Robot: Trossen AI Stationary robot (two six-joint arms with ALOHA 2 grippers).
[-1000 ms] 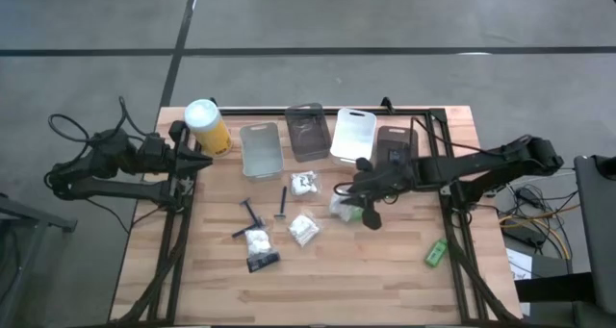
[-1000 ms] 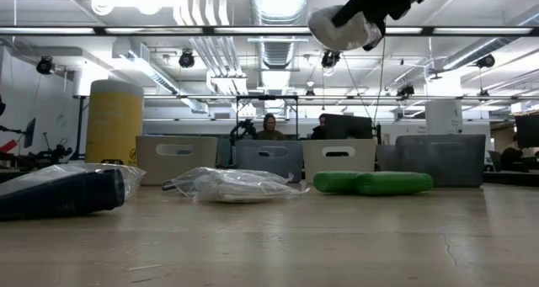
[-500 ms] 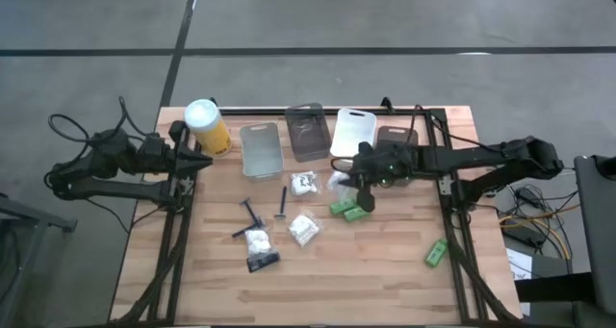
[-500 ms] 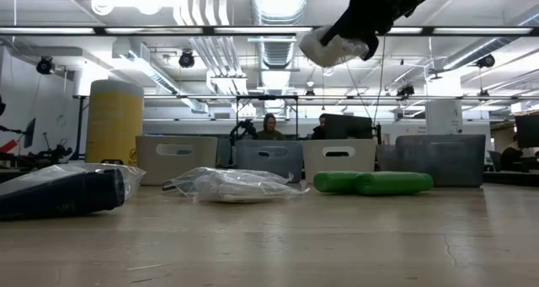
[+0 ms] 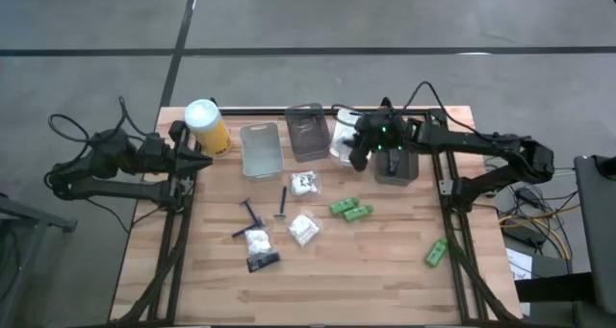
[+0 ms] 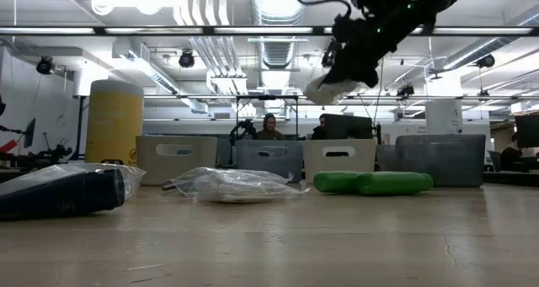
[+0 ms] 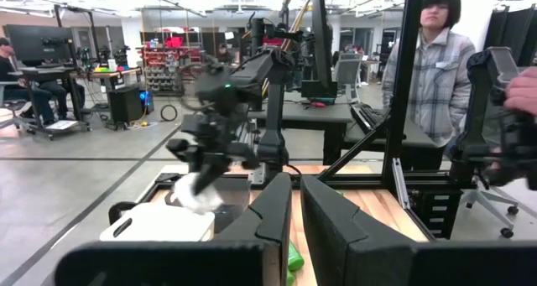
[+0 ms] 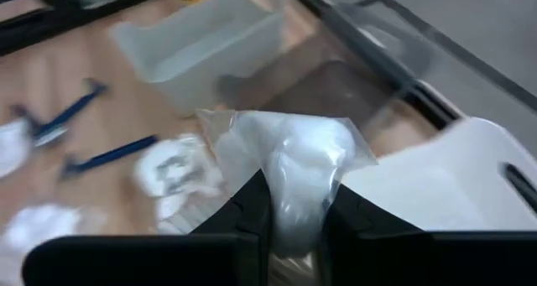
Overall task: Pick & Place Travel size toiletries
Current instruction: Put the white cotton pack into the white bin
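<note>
in the high view the table (image 5: 385, 280) fills the middle of the frame. along its upper edge a row runs left to right: canister (image 5: 207, 126), first bin (image 5: 261, 151), second bin (image 5: 307, 131), third bin (image 5: 352, 136), fourth bin (image 5: 396, 153). the right gripper (image 5: 353, 151) sits over the third bin's lower edge, clamping a packet (image 5: 343, 141). the left gripper (image 5: 201, 160) lies at the table's left edge, just below the canister. below the second bin lies another packet (image 5: 304, 183); left of it, three razors (image 5: 267, 210). lower still are two more packets (image 5: 280, 235) and a navy tube. two tubes (image 5: 350, 210) lie right of center; one tube (image 5: 435, 253) sits at lower right.
</note>
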